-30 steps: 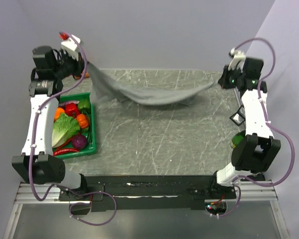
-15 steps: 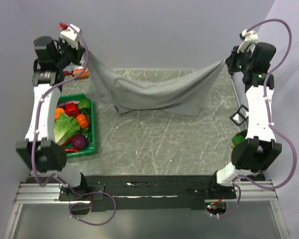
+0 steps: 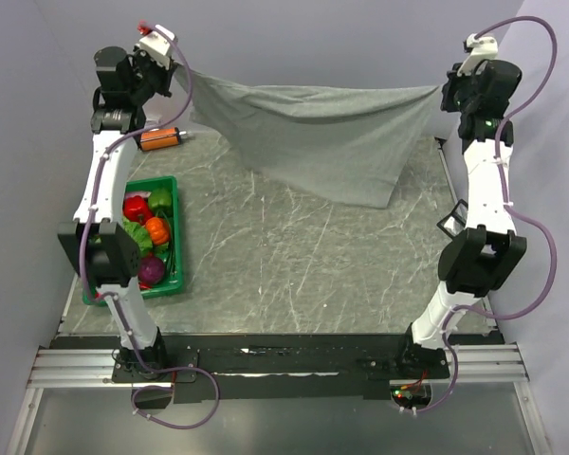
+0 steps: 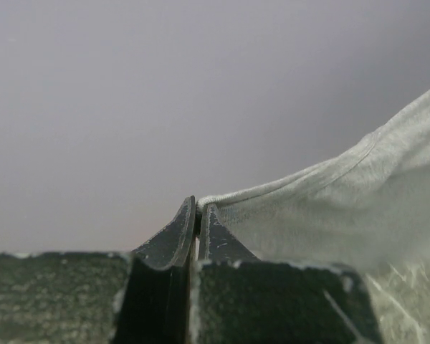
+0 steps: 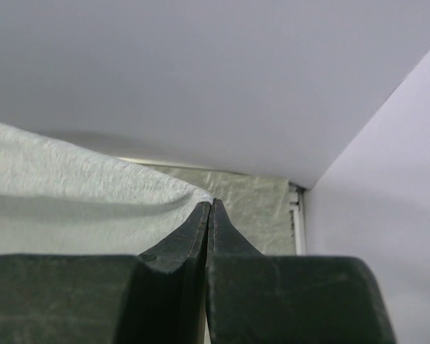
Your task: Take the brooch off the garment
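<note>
The grey garment (image 3: 315,133) hangs stretched in the air between both arms, its lower edge drooping toward the table at centre right. High at the back left, my left gripper (image 3: 182,76) is shut on the garment's left corner (image 4: 287,215), the hem pinched between its fingertips (image 4: 198,206). My right gripper (image 3: 438,92) at the back right is shut on the opposite corner (image 5: 93,193), its jaws pressed together on the cloth at the tips (image 5: 210,204). The brooch shows in no view.
A green crate (image 3: 177,275) of toy vegetables stands on the left of the marble table (image 3: 284,256). An orange and black tool (image 3: 161,138) lies behind it. A small square frame (image 3: 450,224) and a green object (image 3: 448,270) sit by the right arm.
Both arms have risen and pulled apart, lifting the garment off the table from a low sag to a taut spread high against the back wall.
</note>
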`<move>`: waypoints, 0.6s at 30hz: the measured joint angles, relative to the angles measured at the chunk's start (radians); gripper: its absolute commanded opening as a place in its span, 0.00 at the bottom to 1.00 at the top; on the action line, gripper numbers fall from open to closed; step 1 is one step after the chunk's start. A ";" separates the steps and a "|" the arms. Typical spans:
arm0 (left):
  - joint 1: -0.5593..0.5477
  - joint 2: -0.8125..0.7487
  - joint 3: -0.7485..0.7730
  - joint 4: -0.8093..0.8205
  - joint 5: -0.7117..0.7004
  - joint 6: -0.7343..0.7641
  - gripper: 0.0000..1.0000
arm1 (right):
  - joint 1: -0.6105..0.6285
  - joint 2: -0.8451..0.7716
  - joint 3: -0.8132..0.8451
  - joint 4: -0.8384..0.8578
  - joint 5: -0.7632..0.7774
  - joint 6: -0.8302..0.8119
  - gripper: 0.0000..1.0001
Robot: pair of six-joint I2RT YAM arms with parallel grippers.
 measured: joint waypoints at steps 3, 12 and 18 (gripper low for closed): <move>-0.002 -0.149 -0.179 0.048 0.006 0.047 0.01 | -0.010 -0.069 -0.078 0.043 -0.026 -0.035 0.00; -0.001 -0.796 -0.771 -0.150 0.111 0.314 0.01 | -0.019 -0.606 -0.729 0.014 -0.175 -0.307 0.00; -0.024 -1.064 -1.167 -0.480 0.183 0.492 0.62 | 0.013 -0.883 -1.206 -0.167 -0.221 -0.557 0.18</move>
